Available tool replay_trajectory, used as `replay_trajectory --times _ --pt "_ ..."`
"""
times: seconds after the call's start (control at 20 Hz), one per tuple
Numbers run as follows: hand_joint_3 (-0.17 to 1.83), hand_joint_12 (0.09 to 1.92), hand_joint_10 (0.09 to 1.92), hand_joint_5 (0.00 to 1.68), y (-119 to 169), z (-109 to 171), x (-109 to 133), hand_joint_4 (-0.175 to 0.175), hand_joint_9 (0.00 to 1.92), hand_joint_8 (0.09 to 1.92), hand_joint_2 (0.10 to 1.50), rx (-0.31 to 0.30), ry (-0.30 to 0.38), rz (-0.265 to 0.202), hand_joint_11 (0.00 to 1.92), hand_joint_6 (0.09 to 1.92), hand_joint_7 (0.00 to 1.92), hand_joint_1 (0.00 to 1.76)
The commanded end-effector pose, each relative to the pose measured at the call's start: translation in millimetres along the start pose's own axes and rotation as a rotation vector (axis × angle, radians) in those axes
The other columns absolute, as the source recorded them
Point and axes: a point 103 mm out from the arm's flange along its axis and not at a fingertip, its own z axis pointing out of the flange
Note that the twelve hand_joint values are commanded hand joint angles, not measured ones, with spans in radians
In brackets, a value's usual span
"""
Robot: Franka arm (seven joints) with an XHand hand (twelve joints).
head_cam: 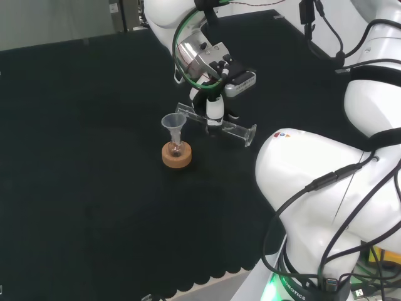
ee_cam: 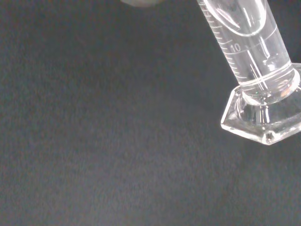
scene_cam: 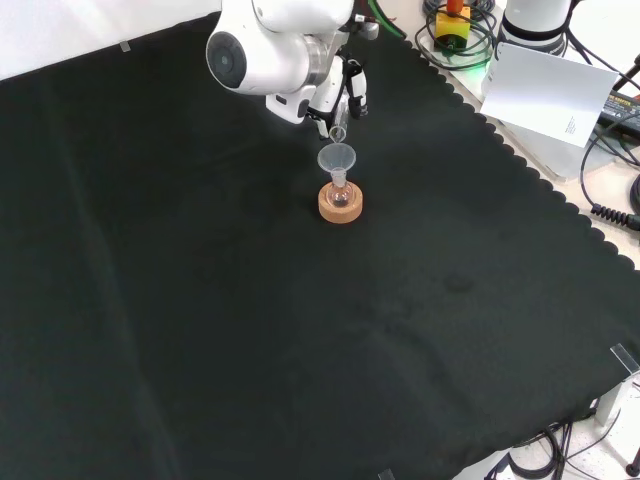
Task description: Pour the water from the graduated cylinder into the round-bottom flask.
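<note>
1. Hand, upper centre of the head view, is clasped round the graduated cylinder, which lies nearly level above the desk, mouth toward the funnel.
2. Step: pouring. Cylinder mouth is just beside the funnel rim in the head view and just above it in the front view; can't tell if water is running.
3. Next, my read: tip a little more and keep the lip over the funnel.
4. Count: one cylinder, one funnel, one round-bottom flask, one cork ring under it, centre frame.
</note>
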Motion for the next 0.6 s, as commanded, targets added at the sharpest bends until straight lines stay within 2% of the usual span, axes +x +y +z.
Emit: replay_trajectory --times 0.05,0.6 --pt "0.00 0.73 0.09 0.90 -4.4 2.5 -0.8 -0.093 1.46 0.42 1.16 0.049 0.004 0.006 1.36 1.12 1.20 1.10" --pt "0.00 0.73 0.09 0.90 -3.7 0.8 5.6 -0.092 1.46 0.41 1.16 0.123 -0.011 0.014 1.37 1.12 1.20 1.10"
